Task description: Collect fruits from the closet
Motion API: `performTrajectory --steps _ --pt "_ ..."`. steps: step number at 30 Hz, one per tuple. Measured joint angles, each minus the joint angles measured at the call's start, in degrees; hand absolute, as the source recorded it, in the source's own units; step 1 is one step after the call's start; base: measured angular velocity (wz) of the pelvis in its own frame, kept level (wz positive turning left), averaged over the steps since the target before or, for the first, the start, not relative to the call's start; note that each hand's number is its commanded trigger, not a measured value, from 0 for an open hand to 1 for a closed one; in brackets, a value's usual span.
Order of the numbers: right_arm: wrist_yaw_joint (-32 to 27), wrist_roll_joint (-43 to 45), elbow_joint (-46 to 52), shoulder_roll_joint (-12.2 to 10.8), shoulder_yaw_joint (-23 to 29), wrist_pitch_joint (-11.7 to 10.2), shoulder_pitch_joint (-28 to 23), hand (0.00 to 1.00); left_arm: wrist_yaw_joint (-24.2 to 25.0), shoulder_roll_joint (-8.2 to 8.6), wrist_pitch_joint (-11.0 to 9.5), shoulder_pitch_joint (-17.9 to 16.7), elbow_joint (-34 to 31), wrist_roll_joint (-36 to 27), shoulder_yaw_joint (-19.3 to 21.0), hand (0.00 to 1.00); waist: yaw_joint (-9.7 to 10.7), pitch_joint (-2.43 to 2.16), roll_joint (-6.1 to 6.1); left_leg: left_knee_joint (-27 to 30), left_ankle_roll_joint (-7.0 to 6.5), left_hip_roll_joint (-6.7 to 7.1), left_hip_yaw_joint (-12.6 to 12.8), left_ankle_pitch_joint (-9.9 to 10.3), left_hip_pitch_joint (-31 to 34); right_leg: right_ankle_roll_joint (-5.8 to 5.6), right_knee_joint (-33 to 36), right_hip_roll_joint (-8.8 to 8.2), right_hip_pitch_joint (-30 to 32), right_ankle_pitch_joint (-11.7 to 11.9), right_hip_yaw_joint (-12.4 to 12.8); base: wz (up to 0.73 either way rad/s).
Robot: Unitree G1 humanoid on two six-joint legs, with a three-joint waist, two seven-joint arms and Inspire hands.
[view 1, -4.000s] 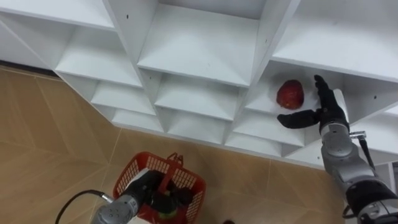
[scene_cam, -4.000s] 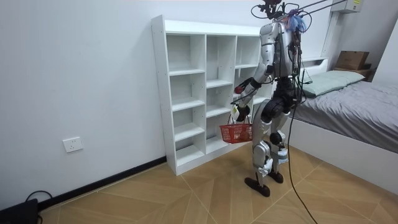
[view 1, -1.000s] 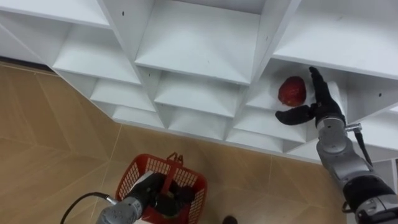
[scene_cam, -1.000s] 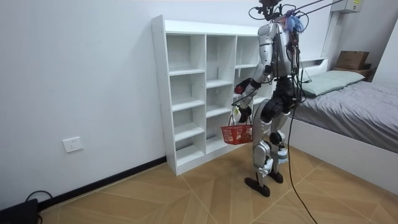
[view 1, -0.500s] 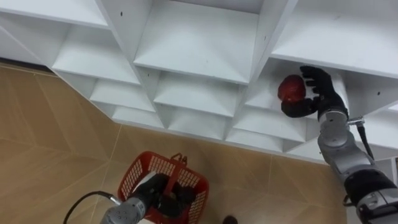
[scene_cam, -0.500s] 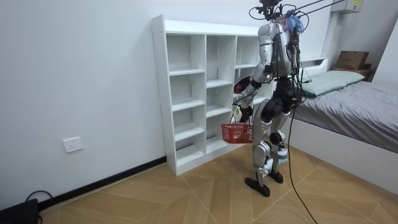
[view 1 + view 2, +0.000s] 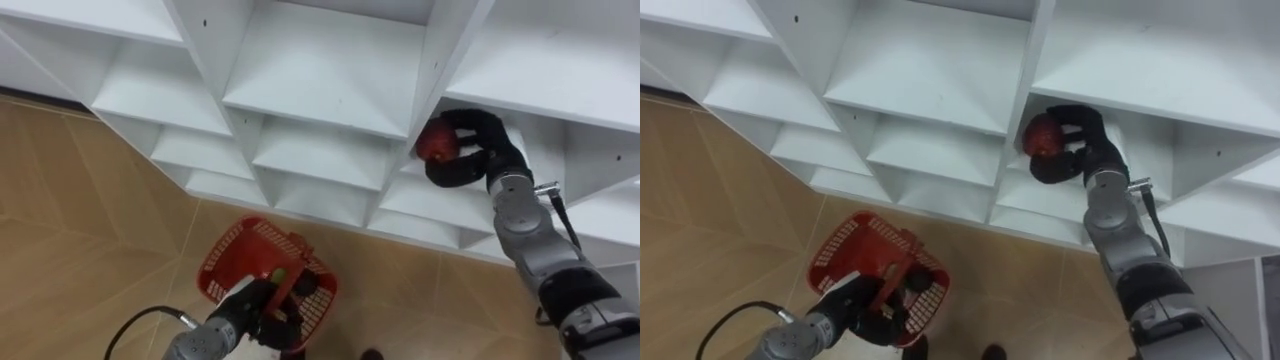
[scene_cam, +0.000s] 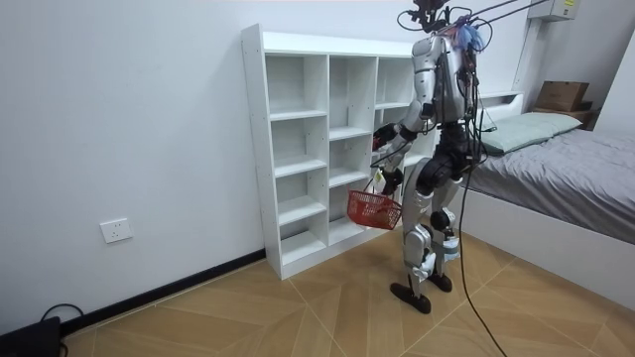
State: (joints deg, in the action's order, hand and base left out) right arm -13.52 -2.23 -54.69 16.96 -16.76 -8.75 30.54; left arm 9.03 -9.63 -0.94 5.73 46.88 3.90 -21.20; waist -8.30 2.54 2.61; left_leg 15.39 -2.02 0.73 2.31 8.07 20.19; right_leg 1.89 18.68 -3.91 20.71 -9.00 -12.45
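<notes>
Now right hand (image 7: 478, 150) curled round red fruit (image 7: 436, 143), inside closet (image 7: 320, 70) cell near front edge. Fruit looks firm, smooth, light, possibly apple; wrap around widest part, avoid squeezing. Left hand (image 7: 258, 308) clasps handle of red basket (image 7: 228, 262), well below, leftward of right hand.

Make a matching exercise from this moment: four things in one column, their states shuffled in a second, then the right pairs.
1 red fruit
2 red basket
3 right hand
4 left hand

A hangs above the wooden floor
B curled round the fruit
C holds the basket
D grasped, at a compartment of the closet

Pairs: 1-D; 2-A; 3-B; 4-C
</notes>
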Motion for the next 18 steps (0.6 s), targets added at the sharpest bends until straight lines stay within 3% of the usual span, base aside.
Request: performTrajectory --steps 5,18 --pt "0.5 -0.8 0.0 -0.3 -0.1 0.0 -0.1 1.0 0.2 0.1 0.0 -0.1 0.0 0.0 -0.6 1.0 0.0 0.05 -0.69 0.0 0.0 -0.03 0.1 0.0 -0.5 0.0 0.1 0.03 -0.4 0.0 0.1 0.0" --pt "2.8 -3.8 4.2 -0.9 0.2 0.7 -2.6 1.0 -0.8 1.14 -0.4 -0.1 0.3 -1.2 -0.3 1.0 0.7 -0.03 -0.81 0.0 0.0 -0.03 0.6 0.0 -1.0 0.0 0.2 0.09 -0.7 0.0 0.8 -0.01"
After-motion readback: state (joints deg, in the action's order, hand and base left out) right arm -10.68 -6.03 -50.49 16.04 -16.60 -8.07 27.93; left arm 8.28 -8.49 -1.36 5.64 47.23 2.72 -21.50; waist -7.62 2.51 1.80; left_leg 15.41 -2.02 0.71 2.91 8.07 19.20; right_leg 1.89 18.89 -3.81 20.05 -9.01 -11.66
